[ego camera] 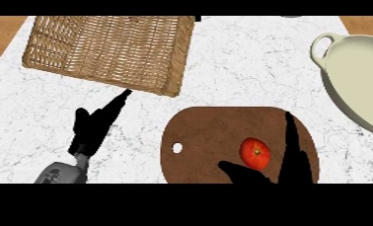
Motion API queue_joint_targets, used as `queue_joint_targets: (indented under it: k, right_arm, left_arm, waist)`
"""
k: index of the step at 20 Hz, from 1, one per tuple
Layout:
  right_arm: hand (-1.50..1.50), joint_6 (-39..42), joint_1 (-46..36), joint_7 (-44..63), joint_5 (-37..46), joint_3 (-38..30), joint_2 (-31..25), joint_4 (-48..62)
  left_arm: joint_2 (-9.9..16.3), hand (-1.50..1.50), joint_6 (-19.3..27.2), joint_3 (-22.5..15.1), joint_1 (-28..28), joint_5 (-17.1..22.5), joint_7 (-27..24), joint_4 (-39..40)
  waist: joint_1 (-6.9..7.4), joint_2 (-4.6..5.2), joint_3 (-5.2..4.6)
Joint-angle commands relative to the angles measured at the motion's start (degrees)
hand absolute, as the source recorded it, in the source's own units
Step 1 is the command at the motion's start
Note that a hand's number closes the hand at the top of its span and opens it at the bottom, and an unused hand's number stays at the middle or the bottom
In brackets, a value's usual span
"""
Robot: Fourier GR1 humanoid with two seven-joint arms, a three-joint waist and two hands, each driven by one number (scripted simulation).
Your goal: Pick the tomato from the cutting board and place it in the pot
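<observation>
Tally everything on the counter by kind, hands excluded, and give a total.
Wicker basket: 1
Cutting board: 1
Tomato: 1
Pot: 1
Total: 4

The pot (350, 79), at three o'clock, is cut by the right edge; only its left wall, one handle and part of the rim and inside show, and what shows of the inside looks empty. The board (211, 141), at six o'clock, loses its lower end at the bottom band. The right hand (291, 161) covers the board's right part and is itself cut off below, forearm unseen. Whether its fingers touch the tomato (255, 152) cannot be told. The basket (109, 50), at eleven o'clock, runs out at the top. The left forearm (58, 174), at seven o'clock, is cut off low.
</observation>
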Motion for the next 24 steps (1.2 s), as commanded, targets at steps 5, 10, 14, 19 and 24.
queue_joint_targets:
  k: [5,10,14,19,24]
  right_arm:
    - [-1.50,-4.3,9.6,-2.7,3.9,2.3,-1.7,-1.8]
    - [-1.50,-6.9,9.8,-8.7,-3.7,0.2,-2.6,-1.2]
    - [-1.50,-11.8,10.5,-18.6,-13.9,-0.3,-3.6,-1.5]
    - [-1.50,-17.2,8.3,-29.5,-23.0,-0.6,-1.1,5.3]
    - [-1.50,-18.9,11.6,-43.2,-36.3,-2.1,-2.1,10.7]
  left_arm:
    - [-0.7,0.00,-0.8,1.7,4.2,-2.4,1.6,-3.9]
    - [-4.4,0.00,-0.6,3.0,-2.5,-4.7,3.3,0.7]
    - [-2.1,0.00,-3.4,4.1,0.0,-3.6,0.7,0.7]
    - [-2.2,0.00,-3.0,5.1,0.2,-3.5,4.2,-2.8]
    - [-4.0,0.00,-4.2,6.4,-1.4,-3.5,4.9,-0.2]
  waist:
    - [-0.09,-0.01,-0.12]
    - [-0.23,0.10,-0.12]
    - [-0.20,0.09,-0.09]
    - [0.06,0.08,-0.07]
    - [-0.24,0.09,-0.08]
